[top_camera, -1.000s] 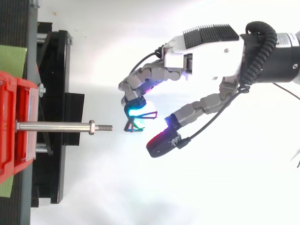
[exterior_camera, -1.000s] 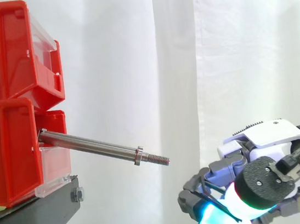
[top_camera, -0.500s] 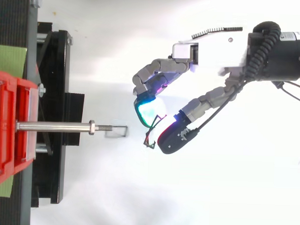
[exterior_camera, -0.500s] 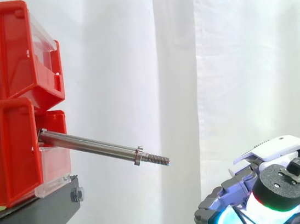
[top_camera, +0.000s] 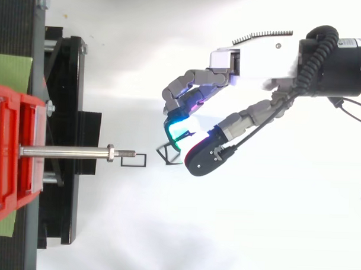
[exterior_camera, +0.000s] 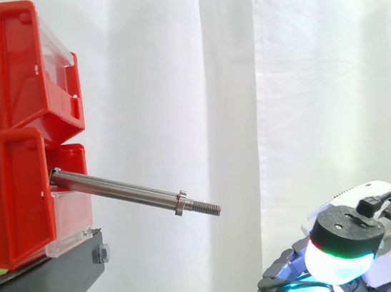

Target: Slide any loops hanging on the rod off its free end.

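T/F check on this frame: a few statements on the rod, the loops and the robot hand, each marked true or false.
1. The bare steel rod has no loop hanging on it. True.
2. The robot hand is touching the rod. False: it is clear of the rod, out beyond the threaded free end.
3. In the top view, a black rectangular wire loop sits just past the rod's tip. True.
4. The rod sticks out of the upper red bin. False: it comes out of the lower red plastic bin.
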{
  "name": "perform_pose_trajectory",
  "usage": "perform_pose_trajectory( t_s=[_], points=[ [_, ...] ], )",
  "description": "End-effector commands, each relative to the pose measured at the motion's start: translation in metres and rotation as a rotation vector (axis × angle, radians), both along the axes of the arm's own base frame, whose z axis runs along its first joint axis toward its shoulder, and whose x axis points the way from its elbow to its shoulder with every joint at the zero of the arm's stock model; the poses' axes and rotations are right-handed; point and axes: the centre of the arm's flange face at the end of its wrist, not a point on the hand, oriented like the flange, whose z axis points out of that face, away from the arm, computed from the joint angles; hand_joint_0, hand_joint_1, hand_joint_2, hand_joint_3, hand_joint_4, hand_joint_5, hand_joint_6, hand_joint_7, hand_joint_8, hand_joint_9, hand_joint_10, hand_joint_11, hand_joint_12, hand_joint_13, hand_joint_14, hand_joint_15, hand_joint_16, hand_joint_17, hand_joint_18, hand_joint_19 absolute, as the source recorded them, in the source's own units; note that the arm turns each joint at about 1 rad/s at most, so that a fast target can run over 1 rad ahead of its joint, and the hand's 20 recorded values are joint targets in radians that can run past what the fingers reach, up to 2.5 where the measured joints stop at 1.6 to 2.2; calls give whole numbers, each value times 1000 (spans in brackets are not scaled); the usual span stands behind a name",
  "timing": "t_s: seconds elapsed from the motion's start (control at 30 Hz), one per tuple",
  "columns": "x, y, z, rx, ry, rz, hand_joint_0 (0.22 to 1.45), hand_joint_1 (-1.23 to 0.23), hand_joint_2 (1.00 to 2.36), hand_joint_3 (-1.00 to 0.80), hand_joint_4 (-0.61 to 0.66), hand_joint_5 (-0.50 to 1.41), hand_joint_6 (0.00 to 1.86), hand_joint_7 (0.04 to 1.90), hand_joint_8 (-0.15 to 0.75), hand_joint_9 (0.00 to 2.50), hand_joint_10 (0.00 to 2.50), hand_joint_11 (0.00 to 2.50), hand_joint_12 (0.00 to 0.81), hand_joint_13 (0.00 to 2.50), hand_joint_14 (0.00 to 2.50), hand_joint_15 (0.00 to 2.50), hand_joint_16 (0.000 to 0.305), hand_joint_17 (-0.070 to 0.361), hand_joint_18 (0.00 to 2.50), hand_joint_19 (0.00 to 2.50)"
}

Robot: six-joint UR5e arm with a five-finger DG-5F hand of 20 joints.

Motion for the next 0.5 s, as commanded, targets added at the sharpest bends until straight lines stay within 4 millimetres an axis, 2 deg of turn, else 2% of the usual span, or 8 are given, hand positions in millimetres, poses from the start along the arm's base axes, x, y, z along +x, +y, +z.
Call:
perform_pose_trajectory(
  t_s=[0.0, 0.13, 0.37, 0.47],
  points=[
    [0, -1, 0, 0, 0, -2, 566, -576, 1010, -401, 219, -165, 748, 1401, 339, 708, 6, 164, 350, 522, 0, 0, 48, 108, 500, 63],
    [-1, -1, 0, 0, 6, -1, 578, -597, 1011, -383, 214, -159, 735, 1421, 338, 714, 6, 166, 350, 522, 0, 0, 48, 107, 498, 54],
    [-1, -2, -1, 13, 9, -5, 613, -824, 1017, -306, 210, -189, 756, 1414, 329, 689, 6, 165, 351, 518, 0, 0, 48, 107, 495, 33],
    [-1, -3, -1, 23, 12, -9, 633, -844, 1016, -324, 207, -191, 760, 1395, 325, 689, 6, 173, 349, 516, 0, 0, 48, 108, 500, 27]
  ],
)
